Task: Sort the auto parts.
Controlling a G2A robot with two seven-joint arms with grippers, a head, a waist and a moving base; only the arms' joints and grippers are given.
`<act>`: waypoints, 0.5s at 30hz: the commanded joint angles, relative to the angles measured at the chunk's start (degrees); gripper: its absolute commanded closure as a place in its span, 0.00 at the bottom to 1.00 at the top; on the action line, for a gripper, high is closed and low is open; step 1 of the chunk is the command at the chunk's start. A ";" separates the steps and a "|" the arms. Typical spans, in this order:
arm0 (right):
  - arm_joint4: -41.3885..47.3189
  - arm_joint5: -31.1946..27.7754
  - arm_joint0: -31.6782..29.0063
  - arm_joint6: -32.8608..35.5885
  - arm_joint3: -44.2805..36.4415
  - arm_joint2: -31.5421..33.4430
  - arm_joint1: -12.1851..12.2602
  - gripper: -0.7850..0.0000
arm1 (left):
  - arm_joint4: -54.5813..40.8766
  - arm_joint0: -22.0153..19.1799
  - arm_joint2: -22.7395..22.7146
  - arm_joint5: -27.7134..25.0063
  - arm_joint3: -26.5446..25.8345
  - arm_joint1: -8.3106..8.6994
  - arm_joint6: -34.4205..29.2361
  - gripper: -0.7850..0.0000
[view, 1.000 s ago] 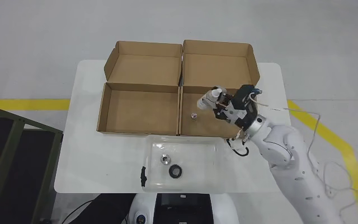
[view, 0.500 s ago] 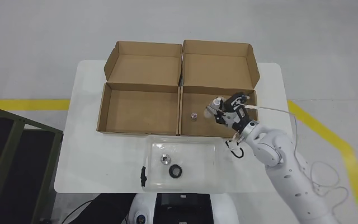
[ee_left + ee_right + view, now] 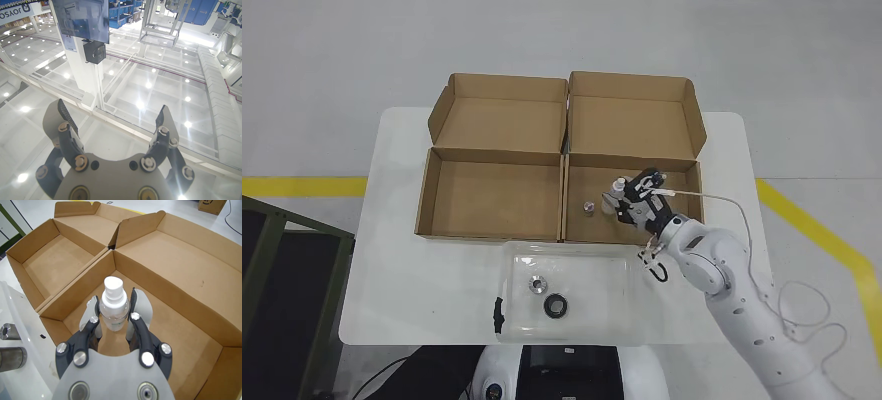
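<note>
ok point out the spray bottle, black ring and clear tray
spray bottle (image 3: pixel 113 284): right wrist view, on its white cap
black ring (image 3: pixel 549 306): top view, on its rim
clear tray (image 3: pixel 597 295): top view, on its bare floor

The right gripper (image 3: pixel 115 297) clamps a clear spray bottle (image 3: pixel 114 311) with a white cap over the near cardboard box (image 3: pixel 179 323). A 2nd cardboard box (image 3: pixel 56 256) adjoins it. 1 metal cylinder (image 3: pixel 11 359) and 1 bored metal sleeve (image 3: pixel 9 331) lie on a white tray (image 3: pixel 28 380).

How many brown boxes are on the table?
2, side by side, lids open. One box lies apart from the arm; the other box is where the right gripper holds a bottle.
</note>
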 commanded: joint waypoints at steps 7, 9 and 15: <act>-0.46 0.38 -0.32 0.40 0.25 -0.60 -0.32 0.60 | 0.00 0.00 0.00 0.00 0.00 0.00 0.00 0.00; -0.58 0.41 -0.40 0.70 0.23 -0.70 -0.38 0.55 | 0.00 0.00 0.00 0.00 0.00 0.00 0.00 0.00; -0.89 0.35 -0.75 1.49 -0.19 -0.75 -0.51 0.18 | 0.00 0.00 0.00 0.00 0.00 0.00 0.00 0.00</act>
